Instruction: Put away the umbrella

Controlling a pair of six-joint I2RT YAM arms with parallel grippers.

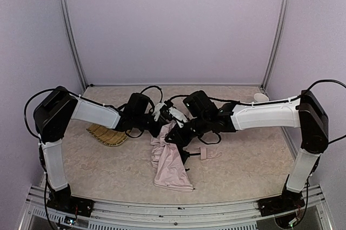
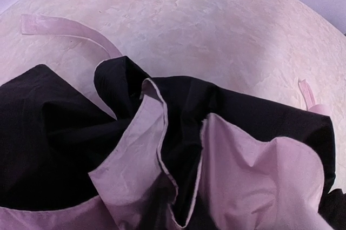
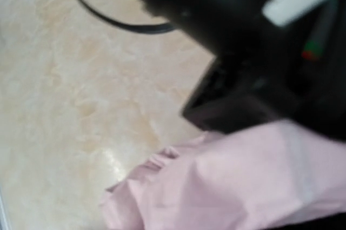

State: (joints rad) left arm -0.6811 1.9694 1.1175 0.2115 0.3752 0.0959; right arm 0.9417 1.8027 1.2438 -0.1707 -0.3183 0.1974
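Top external alone shows right hand (image 1: 177, 123) closed, left hand (image 1: 160, 113) unreadable, both at the umbrella (image 1: 171, 166).

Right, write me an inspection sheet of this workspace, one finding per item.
Surface: beige marbled tabletop.
Job's things: umbrella collapsed mid-table, fabric loose and unbundled, black lining showing; its strap lies loose beside it.
Clutter: yellow woven tray on the left, partly under the left arm; small white object in the far right corner, too small to identify.
Grippers: left gripper at the umbrella's top, jaws unreadable; right gripper shut, hold unconfirmed.
Cables: black cables loop at both wrists.
Surroundings: lilac walls, metal posts.
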